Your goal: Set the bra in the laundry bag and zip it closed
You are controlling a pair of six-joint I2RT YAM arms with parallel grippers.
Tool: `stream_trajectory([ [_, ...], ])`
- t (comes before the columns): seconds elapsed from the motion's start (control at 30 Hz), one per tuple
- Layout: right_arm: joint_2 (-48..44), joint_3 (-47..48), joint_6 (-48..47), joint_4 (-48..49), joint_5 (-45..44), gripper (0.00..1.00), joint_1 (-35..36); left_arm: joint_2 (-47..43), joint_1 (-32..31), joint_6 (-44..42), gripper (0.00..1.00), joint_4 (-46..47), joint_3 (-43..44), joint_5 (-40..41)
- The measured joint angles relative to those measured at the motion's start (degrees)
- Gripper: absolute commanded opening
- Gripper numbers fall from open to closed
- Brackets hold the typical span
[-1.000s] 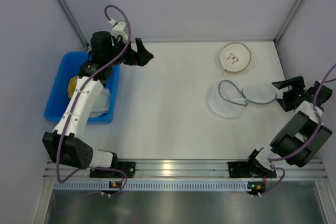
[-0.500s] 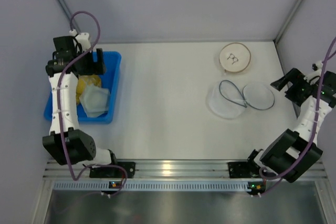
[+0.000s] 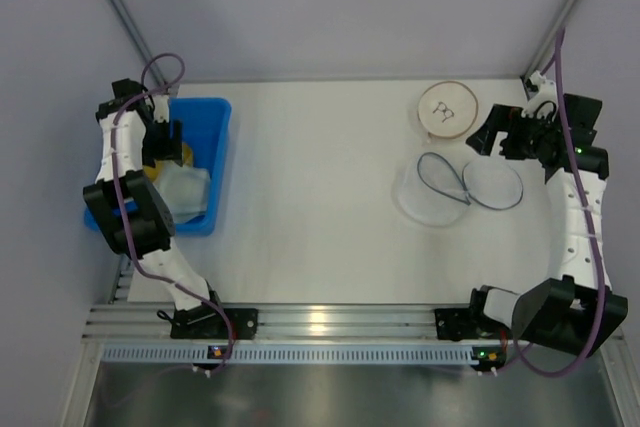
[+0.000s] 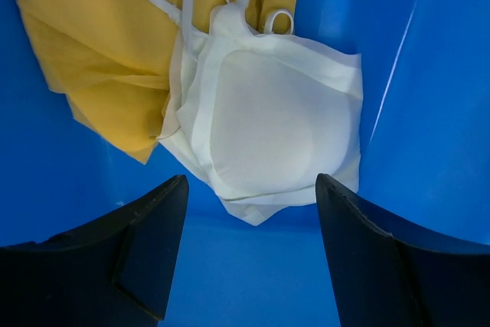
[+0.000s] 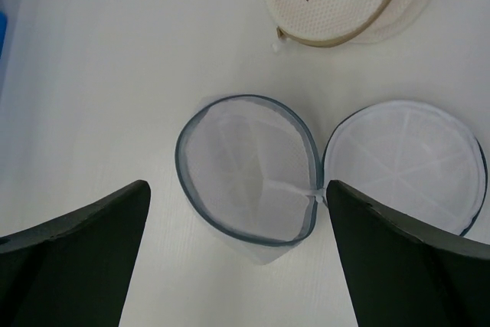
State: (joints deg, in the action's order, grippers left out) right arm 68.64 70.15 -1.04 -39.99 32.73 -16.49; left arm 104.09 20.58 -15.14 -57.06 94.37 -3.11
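Reading the only marks in view, you get a dark squiggle on the tan-rimmed white disc [image 3: 448,110] near the counter's far right corner, too small to make out. Your bra [image 4: 268,120] is a pale, soft padded cup with thin straps, lying in the blue bin [image 3: 222,147] at the counter's left edge, partly on top of the yellow cloth [image 4: 99,74]. The left end effector [image 4: 251,189] hangs released just above it, jaws spread either side. Near the right edge, the laundry bag [image 5: 245,174] lies unzipped, its two round mesh halves flat and side by side. The right end effector [image 5: 237,189] hovers over it, also released.
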Motion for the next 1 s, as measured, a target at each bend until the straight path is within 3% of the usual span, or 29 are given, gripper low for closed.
stream_trajectory([
  [0.17, 0.2, 0.0, 0.2, -0.3, -0.7, 0.99, 1.9, 3.2, 0.0, -1.1, 0.72, 0.9, -1.9, 0.1],
  [0.4, 1.2, 0.0, 1.2, -0.4, -1.4, 0.99, 3.2, 9.4, 0.0, -2.3, 0.64, 3.0, -2.1, -1.0],
  [0.5, 1.2, 0.0, 1.7, -0.4, -1.5, 0.99, 3.3, 11.4, 0.0, -2.5, 0.54, 4.4, -2.6, -1.0],
  [0.6, 1.3, 0.0, 1.7, -0.4, -1.7, 0.99, 3.4, 11.8, 0.0, -2.8, 0.33, 5.6, -4.1, -1.0],
  [0.67, 1.3, 0.0, 1.7, -0.4, -1.7, 0.99, 3.4, 11.9, 0.0, -2.9, 0.14, 6.3, -5.0, -1.1],
  [0.73, 1.4, 0.0, 1.7, -0.4, -1.7, 0.99, 3.4, 11.9, 0.0, -3.0, 0.03, 6.7, -5.6, -1.6],
  [1.0, 1.4, 0.0, 1.7, -0.4, -1.4, 0.99, 3.4, 4.5, 0.0, -3.4, 0.00, 7.0, -6.7, -4.5],
])
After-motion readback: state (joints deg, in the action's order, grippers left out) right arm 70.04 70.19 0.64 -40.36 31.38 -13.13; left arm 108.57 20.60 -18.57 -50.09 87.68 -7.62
